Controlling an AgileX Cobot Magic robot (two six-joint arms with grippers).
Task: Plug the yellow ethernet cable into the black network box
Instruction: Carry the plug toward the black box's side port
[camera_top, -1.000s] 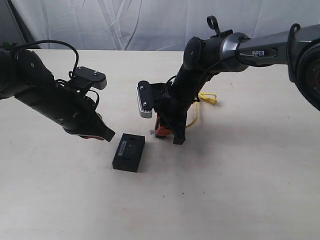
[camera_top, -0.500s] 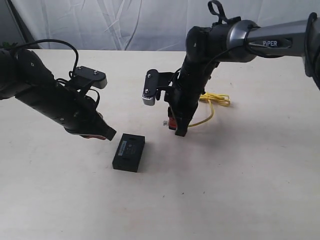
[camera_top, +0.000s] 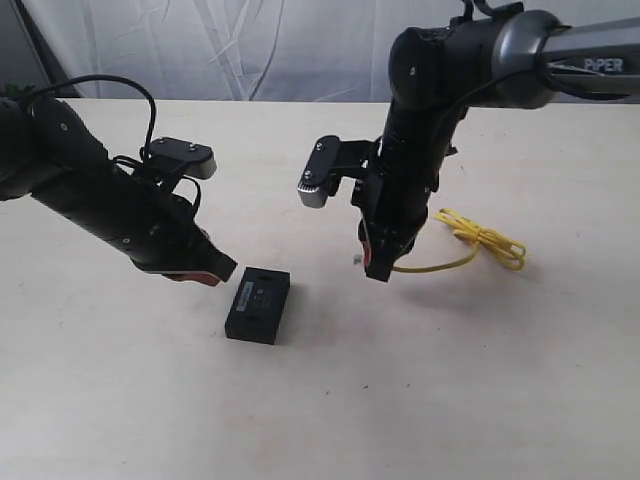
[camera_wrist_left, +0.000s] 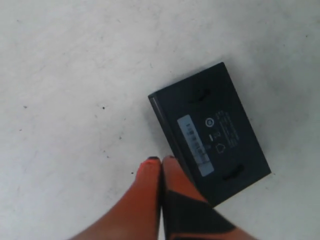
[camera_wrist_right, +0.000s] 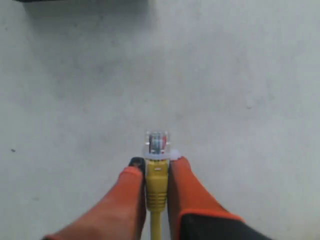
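The black network box (camera_top: 258, 304) lies flat on the table, white label up; the left wrist view shows it too (camera_wrist_left: 210, 131). My left gripper (camera_top: 222, 270) (camera_wrist_left: 161, 161) is shut and empty, its orange tips just beside the box's near-left edge. My right gripper (camera_top: 371, 263) (camera_wrist_right: 156, 166) is shut on the yellow ethernet cable (camera_top: 480, 243) just behind its clear plug (camera_wrist_right: 157, 143), which sticks out past the fingertips. The plug hangs above the table to the right of the box, a gap apart. The cable's loose end trails away to the right.
The pale table (camera_top: 450, 380) carries only these items. A white curtain (camera_top: 250, 50) hangs behind it. A dark corner of the box (camera_wrist_right: 80, 2) shows at the edge of the right wrist view.
My right arm has lifted and swung right, away from the box, dragging the yellow cable out straighter to the right. The left arm and the box have stayed put.
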